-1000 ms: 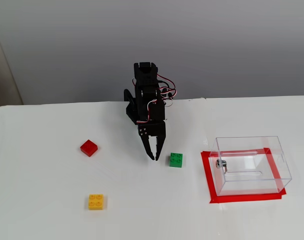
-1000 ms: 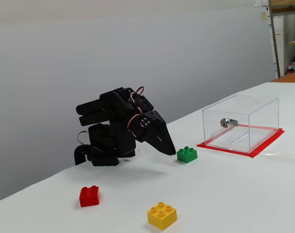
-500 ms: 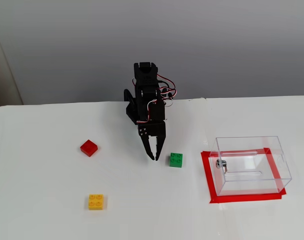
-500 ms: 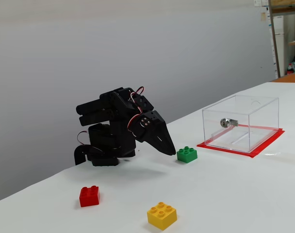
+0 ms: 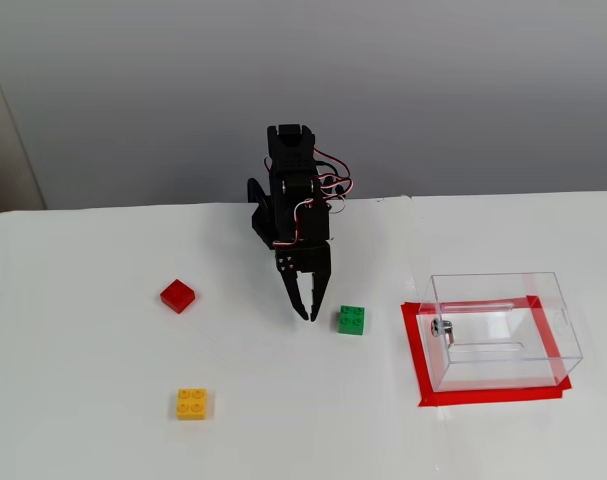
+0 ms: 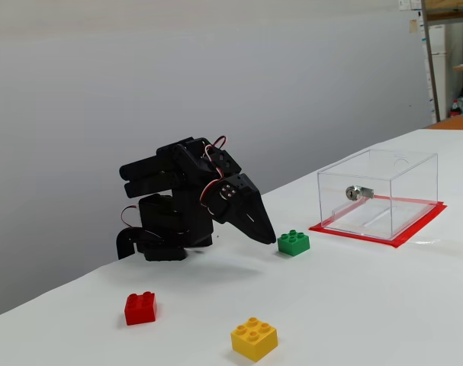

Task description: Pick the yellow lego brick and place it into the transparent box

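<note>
Yellow brick (image 5: pixel 191 403) lies nearest the camera in both fixed views, flat on the white table (image 5: pixel 73 420), its four studs up, alone and well apart from everything else; in the side-on fixed view it sits at the bottom edge (image 6: pixel 254 338). Behind it and to the left in both views rests the red brick (image 5: pixel 177 295) (image 6: pixel 140 308), also untouched. Further back, near the middle of the table, the green brick (image 5: pixel 351 320) (image 6: pixel 293 242) sits just to the right of the gripper (image 5: pixel 308 312) (image 6: pixel 268 237). That gripper points down toward the table, its black fingers shut together at the tips, and they hold nothing. It hangs from the folded black arm (image 5: pixel 291 190) (image 6: pixel 174 202), whose red and white wires loop over the top. Off to the right stands the clear box (image 5: pixel 498 328) (image 6: pixel 377 192), open at the top and empty, with a small metal fitting (image 5: pixel 440 327) (image 6: pixel 354 193) on its left wall, set on a rectangle of red tape (image 5: pixel 417 360) (image 6: pixel 414 227). A grey wall (image 5: pixel 433 90) rises behind the table.
</note>
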You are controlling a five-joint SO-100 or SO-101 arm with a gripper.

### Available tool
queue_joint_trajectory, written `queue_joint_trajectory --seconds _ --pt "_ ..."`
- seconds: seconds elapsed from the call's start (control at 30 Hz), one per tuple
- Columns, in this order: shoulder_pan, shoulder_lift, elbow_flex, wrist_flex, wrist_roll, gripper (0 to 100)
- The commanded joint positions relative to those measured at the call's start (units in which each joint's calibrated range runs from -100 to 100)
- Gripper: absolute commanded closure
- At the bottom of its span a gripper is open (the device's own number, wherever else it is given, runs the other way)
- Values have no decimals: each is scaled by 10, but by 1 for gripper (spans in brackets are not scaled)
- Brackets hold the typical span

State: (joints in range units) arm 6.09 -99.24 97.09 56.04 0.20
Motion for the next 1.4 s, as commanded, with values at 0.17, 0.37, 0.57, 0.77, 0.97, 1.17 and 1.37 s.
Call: queue_joint_trajectory --seconds 0.17,0.37,0.57,0.77,0.97,1.17,1.37 --pt "-27 -4 -38 -5 2 98" --pt "-35 -4 -98 2 3 98" --pt "-32 26 -151 2 -2 98" --pt "-34 154 -248 2 3 98" --pt "-21 279 -385 2 3 98" --pt "56 340 -485 2 3 98" --pt "154 390 -573 42 4 98"
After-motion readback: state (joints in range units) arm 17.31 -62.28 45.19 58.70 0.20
